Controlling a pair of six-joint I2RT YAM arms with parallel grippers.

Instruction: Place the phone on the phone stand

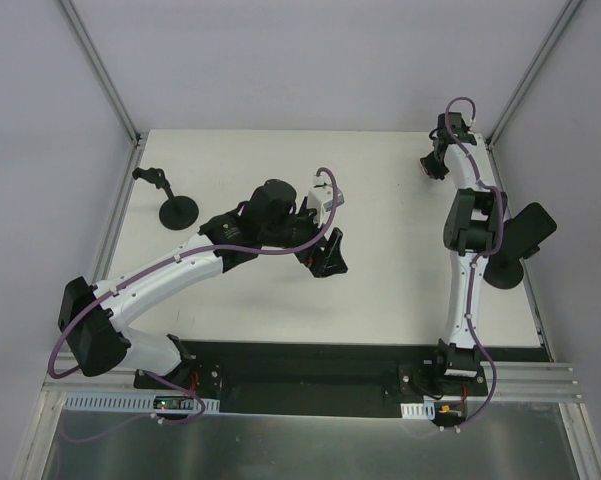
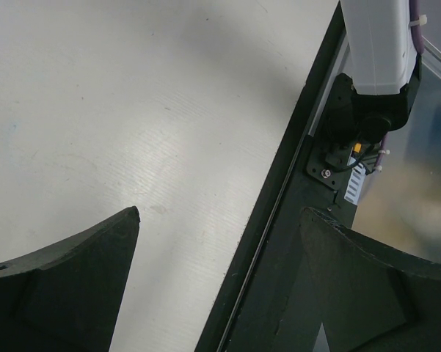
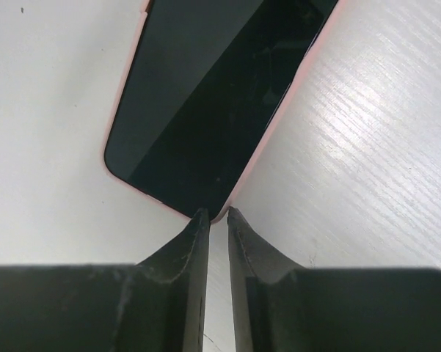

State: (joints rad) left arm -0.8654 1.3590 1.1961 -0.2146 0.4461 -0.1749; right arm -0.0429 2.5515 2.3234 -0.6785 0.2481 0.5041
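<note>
The phone (image 3: pixel 205 95) has a dark screen and a pink case and lies flat on the white table in the right wrist view. My right gripper (image 3: pixel 216 214) is nearly closed, its tips pinching the phone's near corner. In the top view the right gripper (image 1: pixel 435 166) is at the table's far right corner, and the phone is hidden under it. A black phone stand (image 1: pixel 515 245) with a round base and tilted plate stands at the right edge. My left gripper (image 1: pixel 325 255) is open and empty over the table's middle; it also shows in the left wrist view (image 2: pixel 220 220).
A second small black stand (image 1: pixel 172 205) with a round base and thin jointed arm stands at the far left. A black strip (image 2: pixel 279 242) runs along the table's near edge, by the arm bases. Grey walls and metal frame posts close in the table's back and sides.
</note>
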